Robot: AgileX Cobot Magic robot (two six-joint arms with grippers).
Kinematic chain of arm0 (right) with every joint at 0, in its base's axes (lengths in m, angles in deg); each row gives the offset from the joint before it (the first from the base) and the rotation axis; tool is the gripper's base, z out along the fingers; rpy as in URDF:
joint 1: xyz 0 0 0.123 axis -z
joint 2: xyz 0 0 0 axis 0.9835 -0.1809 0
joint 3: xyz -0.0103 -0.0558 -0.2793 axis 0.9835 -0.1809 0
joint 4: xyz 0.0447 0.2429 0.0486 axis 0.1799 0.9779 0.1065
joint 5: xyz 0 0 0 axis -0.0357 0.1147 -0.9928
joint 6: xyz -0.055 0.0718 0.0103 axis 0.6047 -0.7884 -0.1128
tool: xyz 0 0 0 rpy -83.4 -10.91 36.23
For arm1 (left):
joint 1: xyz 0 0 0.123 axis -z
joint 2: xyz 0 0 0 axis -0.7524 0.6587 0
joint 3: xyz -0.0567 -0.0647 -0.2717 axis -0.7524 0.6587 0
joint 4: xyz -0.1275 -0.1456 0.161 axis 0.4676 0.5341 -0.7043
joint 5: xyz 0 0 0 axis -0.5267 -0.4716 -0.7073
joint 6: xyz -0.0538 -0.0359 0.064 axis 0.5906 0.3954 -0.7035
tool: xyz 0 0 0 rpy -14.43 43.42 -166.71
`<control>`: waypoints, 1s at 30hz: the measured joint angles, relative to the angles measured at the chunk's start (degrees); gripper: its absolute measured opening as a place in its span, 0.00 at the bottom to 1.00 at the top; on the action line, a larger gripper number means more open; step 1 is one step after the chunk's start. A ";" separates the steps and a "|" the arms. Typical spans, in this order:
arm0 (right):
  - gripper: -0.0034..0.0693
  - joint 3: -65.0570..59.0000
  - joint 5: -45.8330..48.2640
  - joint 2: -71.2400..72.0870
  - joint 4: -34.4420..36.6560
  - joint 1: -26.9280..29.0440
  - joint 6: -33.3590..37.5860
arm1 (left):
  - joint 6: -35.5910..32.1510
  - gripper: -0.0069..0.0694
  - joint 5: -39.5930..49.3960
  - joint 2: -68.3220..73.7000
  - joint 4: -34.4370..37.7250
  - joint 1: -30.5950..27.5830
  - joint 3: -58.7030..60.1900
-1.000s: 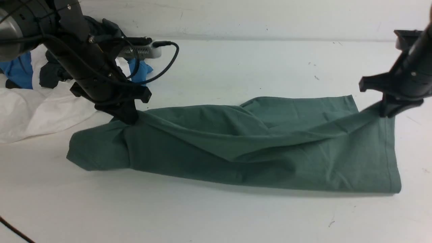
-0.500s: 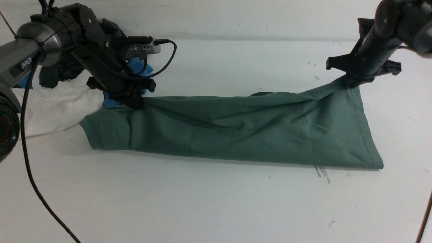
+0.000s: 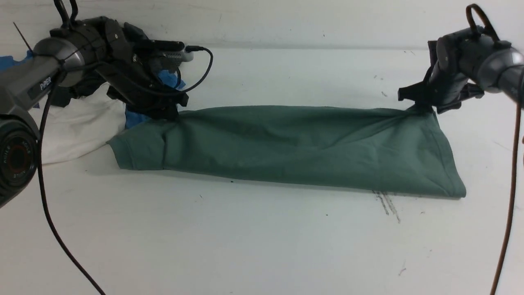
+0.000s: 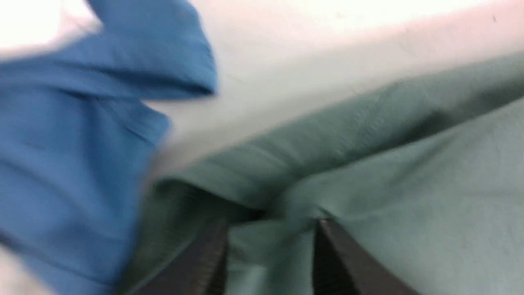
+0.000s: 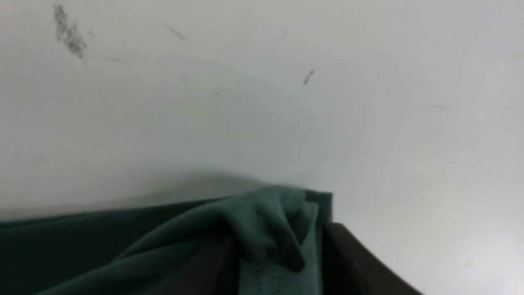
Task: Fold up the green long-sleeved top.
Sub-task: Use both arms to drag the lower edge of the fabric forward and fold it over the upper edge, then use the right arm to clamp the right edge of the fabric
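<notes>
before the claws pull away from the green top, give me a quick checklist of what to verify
1. The top lies as a long flat band on the table: ok.
2. The left claw has its jaws apart: ok, though fabric sits between them.
3. The right claw has its jaws apart: ok, fabric between them too.
4. Fabric at the right claw lies flat: not ok, it is bunched up.
5. The blue garment is clear of the top: cannot tell, it lies right beside the left claw.
6. Sleeves tucked inside the fold: cannot tell, hidden.
</notes>
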 joint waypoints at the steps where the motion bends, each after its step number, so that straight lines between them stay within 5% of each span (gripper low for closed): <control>1: 0.56 2.94 1.81 0.37 -1.18 0.00 0.29 | 0.14 0.57 1.95 -0.87 -2.19 -0.14 -2.45; 6: 0.68 12.24 9.11 1.76 -1.84 0.00 3.30 | 0.14 0.62 9.76 -3.65 -4.56 -0.45 -8.65; 10: 0.65 17.65 12.91 2.34 0.24 0.00 8.95 | 0.15 0.48 17.30 -4.27 -4.83 -0.51 -10.29; 12: 0.59 18.28 13.20 2.61 2.24 0.06 11.35 | 0.20 0.38 18.24 -4.22 -4.83 -0.51 -9.45; 14: 0.36 18.33 13.77 2.99 6.94 0.45 14.56 | 0.20 0.18 18.80 -4.22 -4.78 -0.51 -6.45; 17: 0.13 15.01 13.92 4.72 11.38 1.23 15.18 | 0.26 0.10 18.80 -4.33 -3.94 -0.51 -2.05; 20: 0.05 5.63 13.92 9.11 15.77 2.39 14.99 | 0.24 0.09 18.80 -3.94 -3.18 -0.51 3.24; 25: 0.06 -5.03 13.92 11.70 18.40 3.43 14.70 | 0.12 0.09 18.78 -2.22 -2.93 -0.51 5.09; 30: 0.24 -8.76 13.71 8.43 18.35 3.82 14.13 | 0.12 0.09 18.59 -1.26 -2.93 -0.51 5.09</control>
